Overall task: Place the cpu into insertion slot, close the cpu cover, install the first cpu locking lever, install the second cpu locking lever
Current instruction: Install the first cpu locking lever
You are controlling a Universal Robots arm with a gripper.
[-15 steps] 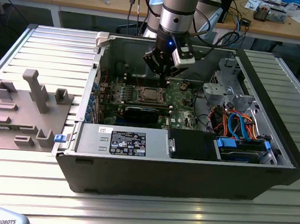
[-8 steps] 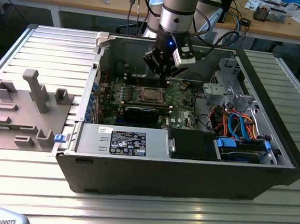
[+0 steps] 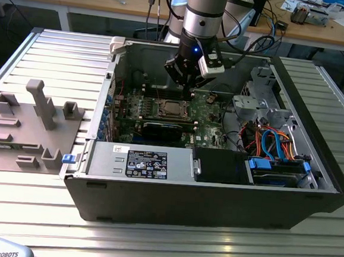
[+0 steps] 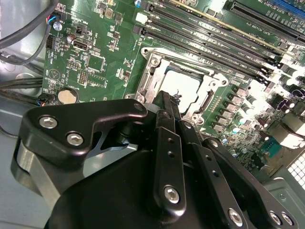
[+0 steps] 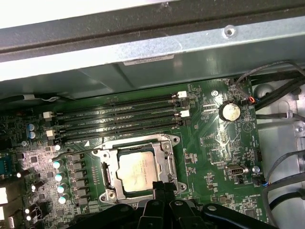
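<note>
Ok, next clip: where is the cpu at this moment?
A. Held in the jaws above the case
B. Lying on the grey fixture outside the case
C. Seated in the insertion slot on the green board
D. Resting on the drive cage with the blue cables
C. In both wrist views the cpu sits flat inside the insertion slot, its silvery top showing through the cpu cover window, with the gripper just at the slot's edge.

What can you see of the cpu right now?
The cpu is a flat square chip with a silvery-grey metal top, lying level in the insertion slot on the green motherboard. The silvery cpu cover frames it, its window leaving the top showing. In both wrist views the black pincer hangs at the socket's edge, its tips close together; whether it touches the chip or cover cannot be told.
</note>
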